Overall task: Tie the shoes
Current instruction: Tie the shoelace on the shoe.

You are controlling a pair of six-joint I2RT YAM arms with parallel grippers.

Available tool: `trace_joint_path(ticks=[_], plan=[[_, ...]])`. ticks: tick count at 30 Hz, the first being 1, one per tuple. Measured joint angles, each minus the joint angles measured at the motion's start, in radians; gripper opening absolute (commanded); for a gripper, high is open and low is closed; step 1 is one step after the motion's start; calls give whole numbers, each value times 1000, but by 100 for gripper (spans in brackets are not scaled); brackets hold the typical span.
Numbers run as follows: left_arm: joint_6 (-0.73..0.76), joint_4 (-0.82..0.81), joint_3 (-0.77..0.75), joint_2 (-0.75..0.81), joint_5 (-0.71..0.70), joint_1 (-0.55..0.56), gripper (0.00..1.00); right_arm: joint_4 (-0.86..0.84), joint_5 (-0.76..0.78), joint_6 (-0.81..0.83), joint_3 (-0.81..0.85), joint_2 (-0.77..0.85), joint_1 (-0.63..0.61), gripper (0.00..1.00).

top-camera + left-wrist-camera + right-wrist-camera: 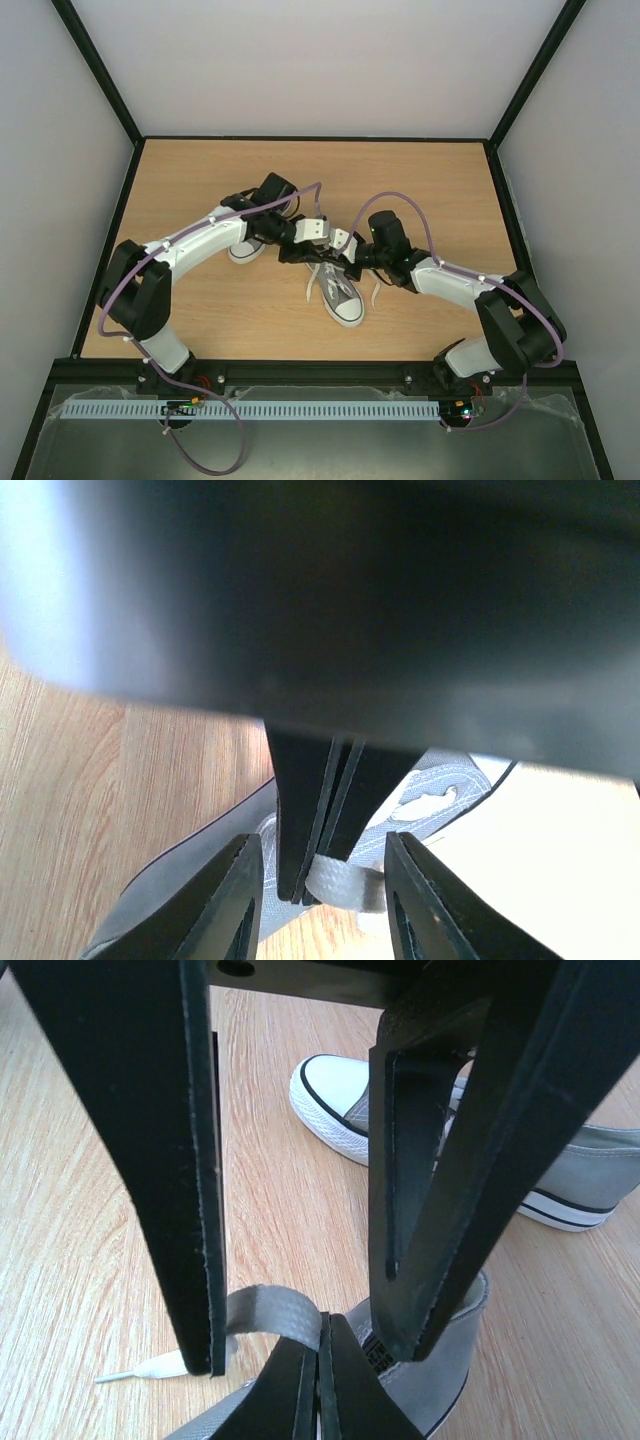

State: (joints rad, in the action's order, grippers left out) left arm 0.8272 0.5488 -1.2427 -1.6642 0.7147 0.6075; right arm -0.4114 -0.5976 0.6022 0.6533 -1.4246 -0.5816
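Top: shoe (346, 295) lies toe toward the bases, right under the pinch. The 2nd shoe (245, 250) is by my left arm (200, 245).
Left wrist: left gripper (322, 855) spread, straddling the lace (345, 885).
Right wrist: right gripper (320, 1350) pressed together on that lace, strand running crosswise through my left jaws.

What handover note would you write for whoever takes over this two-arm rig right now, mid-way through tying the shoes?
Left gripper: open, jaws standing either side of the right gripper's fingertips.
Right gripper: shut on a flat white lace.
Shoes: the small grey canvas sneaker with white toe cap lies beneath both grippers, with its loose laces spread to either side. The matching second sneaker lies beside it, partly under the left arm.
Done: one lace pinched; no knot or bow visible.
Left: tie both shoes.
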Motion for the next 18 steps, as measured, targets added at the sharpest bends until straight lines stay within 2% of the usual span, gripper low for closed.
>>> trace_joint_path(ticks=[4,8,18], plan=[[24,-9,15,5,-3,0,36,6,1,-2,0,0,0,1],[26,-25,54,28,-18,-3,28,11,0,-6,0,0,1,1],[11,-70,100,44,-28,-5,24,15,-3,-17,0,0,6,3]])
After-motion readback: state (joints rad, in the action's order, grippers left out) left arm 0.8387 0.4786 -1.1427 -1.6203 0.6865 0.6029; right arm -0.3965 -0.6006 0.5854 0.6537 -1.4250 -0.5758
